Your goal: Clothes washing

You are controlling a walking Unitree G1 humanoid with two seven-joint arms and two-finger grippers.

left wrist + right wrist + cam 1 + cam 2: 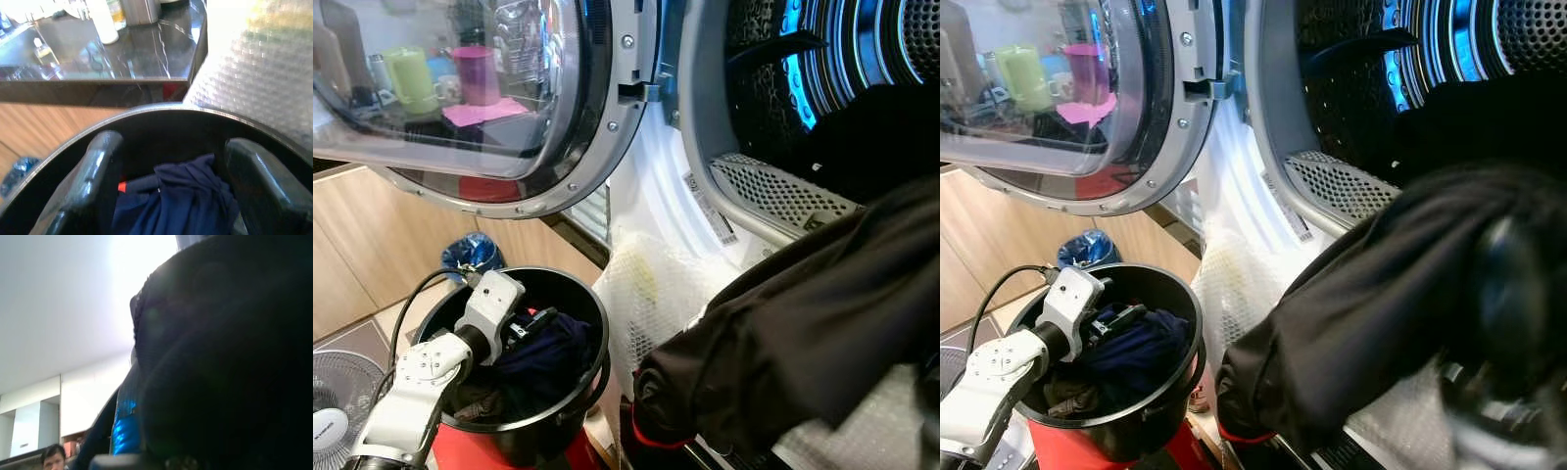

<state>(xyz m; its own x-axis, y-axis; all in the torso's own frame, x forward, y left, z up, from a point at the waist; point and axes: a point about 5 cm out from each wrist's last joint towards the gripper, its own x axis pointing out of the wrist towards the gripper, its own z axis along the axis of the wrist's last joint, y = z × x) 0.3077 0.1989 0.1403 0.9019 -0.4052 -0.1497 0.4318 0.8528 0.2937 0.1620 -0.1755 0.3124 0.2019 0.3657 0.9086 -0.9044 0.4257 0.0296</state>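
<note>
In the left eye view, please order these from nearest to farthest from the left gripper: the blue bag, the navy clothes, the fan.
From the left gripper:
1. Navy clothes, in the black bucket right under the fingers.
2. Blue bag, on the floor behind the bucket.
3. Fan, at the lower left corner.

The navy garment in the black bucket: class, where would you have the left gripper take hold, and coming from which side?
Grip the bunched ridge on top of the navy garment, coming down through the black bucket's open mouth. The folds stand up between the left gripper's open fingers, and the wall blocks any sideways approach.
</note>
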